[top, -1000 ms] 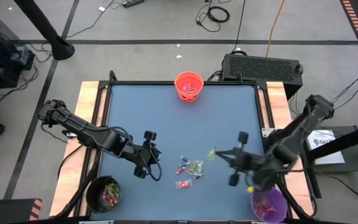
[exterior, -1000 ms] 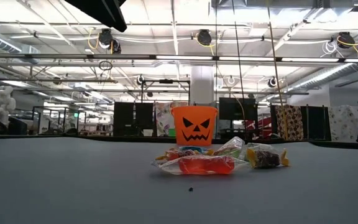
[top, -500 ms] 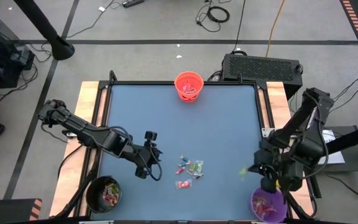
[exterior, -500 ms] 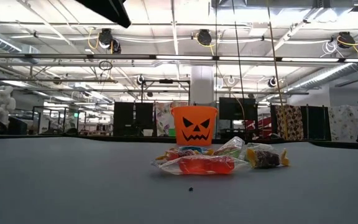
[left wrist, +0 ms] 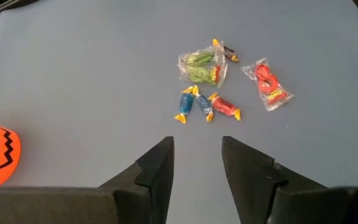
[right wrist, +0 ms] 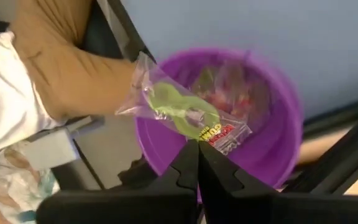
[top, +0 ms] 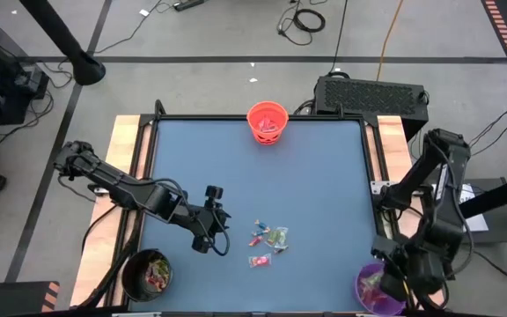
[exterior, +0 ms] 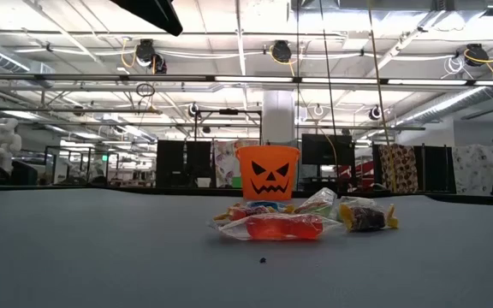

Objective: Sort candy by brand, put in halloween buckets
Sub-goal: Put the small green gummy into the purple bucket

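Right wrist view: right gripper (right wrist: 197,144) clamped on clear green-candy packet (right wrist: 179,112) over round purple plastic bucket (right wrist: 272,149), contents blurred, possibly sweets. Left gripper (left wrist: 197,152) jaws half-parted, empty.

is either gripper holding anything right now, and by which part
The right gripper pinches a clear packet of green candy by one end, over the purple bucket. The left gripper holds nothing.

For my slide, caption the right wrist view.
Right tool shut on a green candy, poised over the purple bucket.
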Action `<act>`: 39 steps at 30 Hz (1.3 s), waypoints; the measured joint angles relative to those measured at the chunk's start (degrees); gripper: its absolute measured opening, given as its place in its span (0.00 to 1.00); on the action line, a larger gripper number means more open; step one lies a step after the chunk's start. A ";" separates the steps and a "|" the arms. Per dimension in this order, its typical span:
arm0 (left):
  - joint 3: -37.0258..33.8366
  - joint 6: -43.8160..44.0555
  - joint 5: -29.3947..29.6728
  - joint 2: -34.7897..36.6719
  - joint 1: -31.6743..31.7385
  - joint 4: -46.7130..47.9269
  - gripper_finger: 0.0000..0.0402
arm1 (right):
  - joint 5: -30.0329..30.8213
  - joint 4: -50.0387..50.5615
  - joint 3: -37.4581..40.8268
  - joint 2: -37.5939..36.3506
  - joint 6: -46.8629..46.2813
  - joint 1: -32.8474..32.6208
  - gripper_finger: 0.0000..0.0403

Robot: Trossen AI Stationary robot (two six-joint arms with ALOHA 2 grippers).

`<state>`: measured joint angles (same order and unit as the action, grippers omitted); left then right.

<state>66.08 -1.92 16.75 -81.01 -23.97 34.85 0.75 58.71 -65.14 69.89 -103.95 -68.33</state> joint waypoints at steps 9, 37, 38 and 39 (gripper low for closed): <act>0.00 -0.01 0.00 0.01 0.00 0.00 0.36 | -1.25 -0.23 0.00 6.41 -5.64 -1.93 0.10; 0.00 -1.46 5.05 0.02 0.00 -4.51 0.36 | 25.14 -20.72 -3.69 21.29 76.17 35.15 0.39; 0.00 -1.92 5.90 0.02 0.00 -4.49 0.36 | 23.15 -22.58 -3.69 22.85 79.77 36.34 0.39; 0.00 -2.05 6.76 0.02 0.00 -4.50 0.36 | 20.89 -24.38 -3.69 24.37 82.63 37.48 0.39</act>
<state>66.08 -3.97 23.51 -80.99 -23.97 30.35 21.64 34.33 -68.84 94.26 -21.32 -30.85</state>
